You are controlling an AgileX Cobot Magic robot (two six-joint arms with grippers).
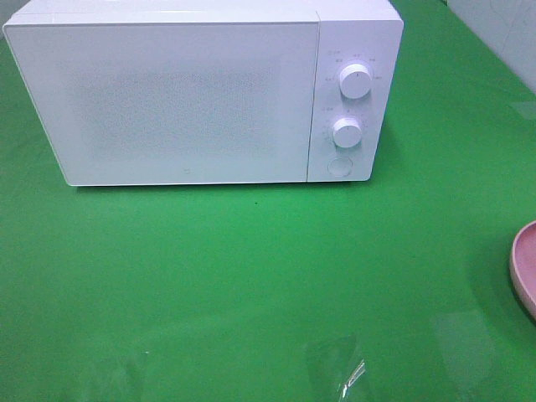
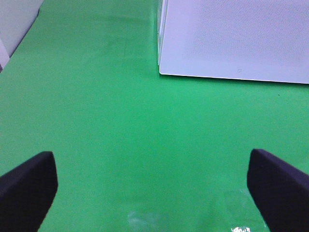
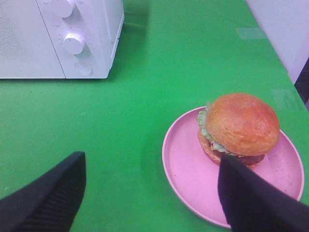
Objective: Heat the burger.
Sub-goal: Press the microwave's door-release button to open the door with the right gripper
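Note:
The burger (image 3: 239, 126), with a golden-brown bun and green lettuce, sits on a pink plate (image 3: 188, 174) in the right wrist view. In the exterior high view only the plate's edge (image 1: 523, 264) shows at the right border; the burger is out of that view. The white microwave (image 1: 201, 92) stands at the back with its door shut. It also shows in the left wrist view (image 2: 236, 38) and the right wrist view (image 3: 58, 38). My right gripper (image 3: 154, 193) is open and empty, just short of the plate. My left gripper (image 2: 154, 188) is open and empty over bare green cloth.
The microwave has two knobs (image 1: 356, 82) (image 1: 347, 132) and a round door button (image 1: 339, 166) on its right panel. A green cloth (image 1: 251, 268) covers the table. A grey wall (image 3: 285, 29) runs along the table's right side.

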